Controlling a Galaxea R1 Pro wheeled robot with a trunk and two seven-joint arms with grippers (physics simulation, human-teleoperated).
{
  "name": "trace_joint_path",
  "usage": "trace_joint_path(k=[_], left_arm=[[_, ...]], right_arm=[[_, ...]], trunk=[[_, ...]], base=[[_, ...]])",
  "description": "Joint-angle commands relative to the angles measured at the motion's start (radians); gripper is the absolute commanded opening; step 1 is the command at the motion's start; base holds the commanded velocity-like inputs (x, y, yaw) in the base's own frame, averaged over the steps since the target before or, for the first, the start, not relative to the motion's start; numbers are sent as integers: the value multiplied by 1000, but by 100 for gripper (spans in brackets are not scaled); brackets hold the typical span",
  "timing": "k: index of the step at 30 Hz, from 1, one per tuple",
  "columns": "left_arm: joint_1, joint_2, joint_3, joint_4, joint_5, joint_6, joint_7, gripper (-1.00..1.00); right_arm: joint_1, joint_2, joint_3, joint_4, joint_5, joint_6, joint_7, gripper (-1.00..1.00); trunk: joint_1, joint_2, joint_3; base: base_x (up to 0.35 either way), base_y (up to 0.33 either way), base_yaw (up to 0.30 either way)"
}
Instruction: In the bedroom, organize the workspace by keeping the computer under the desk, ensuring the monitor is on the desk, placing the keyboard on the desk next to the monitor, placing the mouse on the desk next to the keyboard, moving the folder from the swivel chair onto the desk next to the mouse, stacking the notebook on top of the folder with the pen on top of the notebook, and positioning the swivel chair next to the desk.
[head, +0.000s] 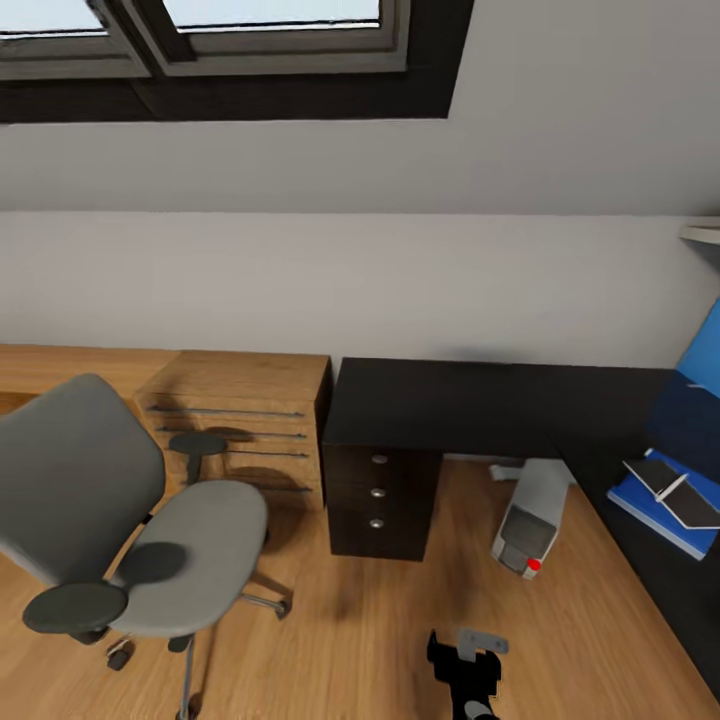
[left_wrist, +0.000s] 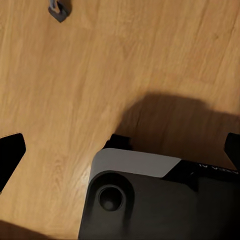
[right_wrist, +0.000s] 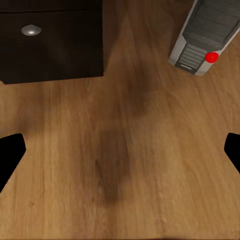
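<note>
Robot faces the corner of the L-shaped table (head: 450, 405): matte black top, black three-drawer unit (head: 380, 495) with round metal knobs, blue back panel at the far right. Swivel chair (head: 120, 510) stands on the wood floor well left of the table, in front of a light wooden dresser (head: 240, 420); grey padded seat is bare, dark round armrests, metal star base on castors. Computer (head: 530, 520), a light grey tower with a red button on its front, sits on the floor under the table, just right of the drawers, so that item looks settled. On the right wing lies a blue folder (head: 655, 505) with a dark notebook (head: 680, 490) on it and a thin white pen (head: 672, 487) across that; stack looks done. Left tool (left_wrist: 120, 145) hangs over bare floor above the robot's own base, dark fingertips far apart at the picture edges: wide, nothing held. Right tool (right_wrist: 120, 150) likewise wide and empty, pointing at floor between drawers and tower. Likely step in hand: moving the chair next to the table. Best to grip the tall backrest or an armrest, push low and slow since castors roll freely on smooth boards, and steer clear of the dresser and tower.
</note>
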Motion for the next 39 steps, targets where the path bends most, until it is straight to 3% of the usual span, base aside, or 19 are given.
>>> trace_joint_path(k=[1,9,15,18,21,25,27,32,39], left_arm=[[-1,1,-8,0,9,-2,4,100],[-1,2,-8,2,5,-3,-6,100],[-1,1,-12,2,0,-46,-7,100],[-1,1,-26,3,-5,-107,-7,100],[-1,1,-60,4,-13,-210,-7,100],[-1,3,-81,6,-16,-302,-5,100],[-1,4,-89,9,-16,-386,0,100],[0,6,-89,14,-13,-429,4,100],[-1,5,-91,34,-13,-436,-1,100]], right_arm=[[-1,0,-4,2,1,-17,-1,100],[37,-17,-4,1,4,-129,-1,100],[116,-52,-3,0,9,-215,-1,100],[151,-68,-2,0,11,-275,-1,100],[192,-78,-1,0,12,-367,0,100],[232,-77,1,0,26,-472,0,100],[270,-67,1,0,54,-557,-4,100],[287,-70,1,-4,67,-570,-7,100],[291,-77,2,-3,72,-570,-7,100]], trunk=[[0,-1,-1],[0,-1,-1],[0,-1,-1],[0,-1,-1],[0,-1,-1],[0,-1,-1],[0,-1,-1],[0,-1,-1],[0,-1,-1]], base=[[-3,0,286],[97,0,287],[37,0,288],[12,0,288],[5,0,288],[2,0,288],[1,0,288],[0,0,288],[0,0,288]])
